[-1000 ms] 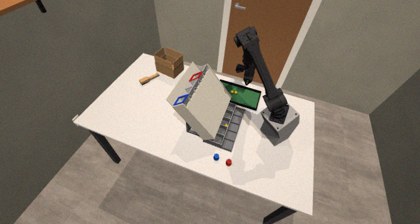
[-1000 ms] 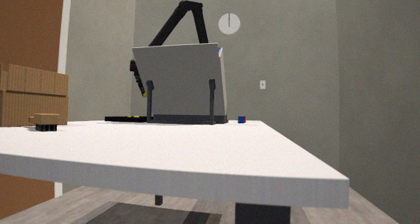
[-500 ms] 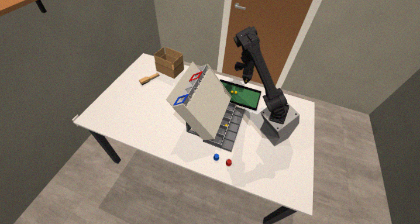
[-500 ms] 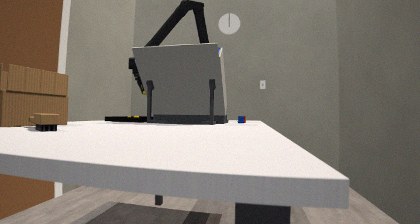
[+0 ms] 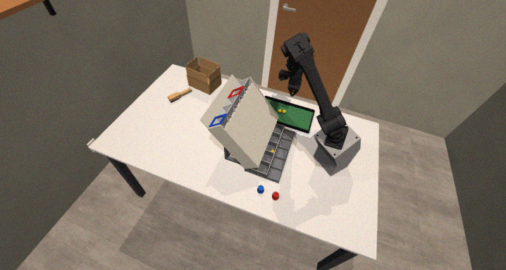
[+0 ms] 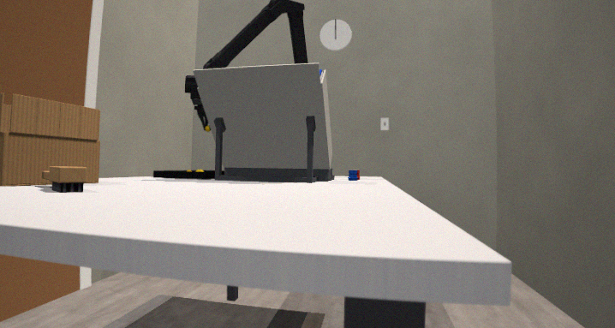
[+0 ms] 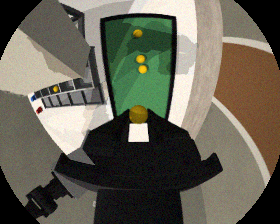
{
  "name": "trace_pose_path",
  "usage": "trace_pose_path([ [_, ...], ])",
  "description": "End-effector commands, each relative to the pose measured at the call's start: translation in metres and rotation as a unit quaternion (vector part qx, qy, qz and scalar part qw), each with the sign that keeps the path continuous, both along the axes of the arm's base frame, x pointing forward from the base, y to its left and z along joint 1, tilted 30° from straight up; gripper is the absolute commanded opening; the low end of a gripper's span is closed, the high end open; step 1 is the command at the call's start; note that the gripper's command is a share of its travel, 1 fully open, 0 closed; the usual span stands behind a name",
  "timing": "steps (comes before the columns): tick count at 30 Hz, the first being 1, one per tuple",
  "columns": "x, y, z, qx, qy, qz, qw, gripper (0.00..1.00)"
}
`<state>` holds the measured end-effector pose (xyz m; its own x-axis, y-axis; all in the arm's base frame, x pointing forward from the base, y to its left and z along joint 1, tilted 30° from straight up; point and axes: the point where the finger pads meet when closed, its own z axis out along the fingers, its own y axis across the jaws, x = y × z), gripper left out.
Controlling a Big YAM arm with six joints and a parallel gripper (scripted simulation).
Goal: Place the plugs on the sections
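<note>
My gripper [image 5: 292,90] hangs high above the far end of the green marble tray [image 5: 295,114], beside the tilted cover, and is shut on a yellow marble [image 7: 139,115]. The marble also shows at the fingertips in the exterior view [image 6: 207,128]. Loose yellow marbles [image 7: 141,64] lie in the tray below. The red-banded funnel [image 5: 235,91] and the blue-banded funnel [image 5: 217,120] sit on top of the cover [image 5: 247,125]. One yellow marble [image 5: 272,150] lies in a section of the grey divided tray [image 5: 274,155]. The blue plug [image 5: 261,188] and the red plug [image 5: 275,195] stand on the table in front.
A cardboard box [image 5: 203,74] and a wooden brush [image 5: 180,94] lie at the table's far left corner. The arm's base [image 5: 335,146] stands to the right of the trays. The cover rests on dark struts [image 6: 264,149].
</note>
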<state>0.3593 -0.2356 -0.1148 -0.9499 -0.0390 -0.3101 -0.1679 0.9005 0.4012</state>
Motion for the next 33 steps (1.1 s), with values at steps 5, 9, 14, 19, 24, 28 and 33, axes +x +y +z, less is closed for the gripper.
trace_pose_path([
  [5, 0.015, -0.003, 0.004, 0.001, -0.001, 0.0, 1.0, 0.0],
  [9, 0.012, 0.01, 0.019, 0.002, -0.009, -0.003, 1.0, 0.0],
  [14, 0.004, 0.044, 0.056, 0.004, -0.028, -0.012, 1.0, 0.0],
  [19, -0.005, 0.077, 0.093, 0.007, -0.048, -0.02, 0.999, 0.0],
  [24, -0.01, 0.097, 0.115, 0.008, -0.059, -0.025, 0.998, 0.0],
  [28, -0.013, 0.119, 0.139, 0.01, -0.073, -0.028, 0.997, 0.0],
  [33, -0.016, 0.146, 0.169, 0.013, -0.091, -0.032, 0.995, 0.0],
])
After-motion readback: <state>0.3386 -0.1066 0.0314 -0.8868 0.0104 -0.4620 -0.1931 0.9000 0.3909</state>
